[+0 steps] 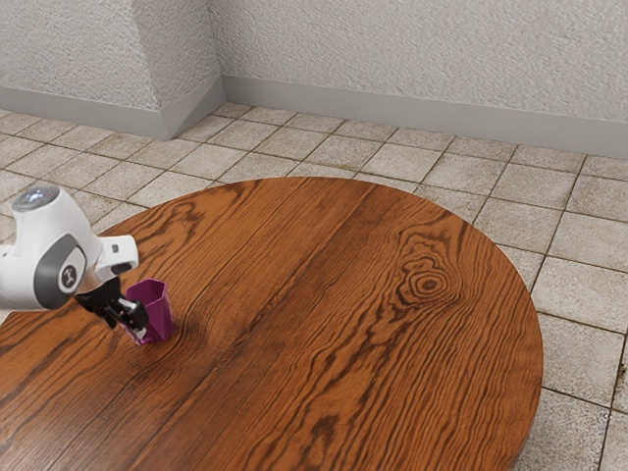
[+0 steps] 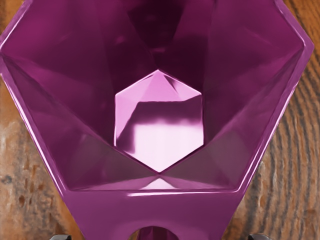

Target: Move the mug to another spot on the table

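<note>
The tiled floor (image 1: 392, 157) runs back to a rough pale wall (image 1: 412, 49) with a grey skirting along its foot. On the floor stands the round wooden table (image 1: 324, 314), reddish brown with a strong grain and a ringed knot toward the exterior view's right.

My arm (image 1: 49, 260), white with grey joints, comes in at the exterior view's left edge and bends down over that side of the table.

The mug (image 1: 152, 306) is purple with flat, angled sides and a six-sided mouth. It sits on the table near the exterior view's left, well apart from the knot, and it leans a little. A small dark shadow lies on the wood at its base.

From my hand's camera I look straight down into the mug. Its glossy inside walls slope to a paler six-sided bottom (image 2: 159, 130), and wood grain shows outside its rim. The handle (image 2: 150, 220) lies on the side nearest my hand, with a small arch cut through it.

My black pincer (image 1: 120, 312) is low at the mug's side toward the exterior view's left, right against it. I cannot tell whether the pincer is open or closed.
</note>
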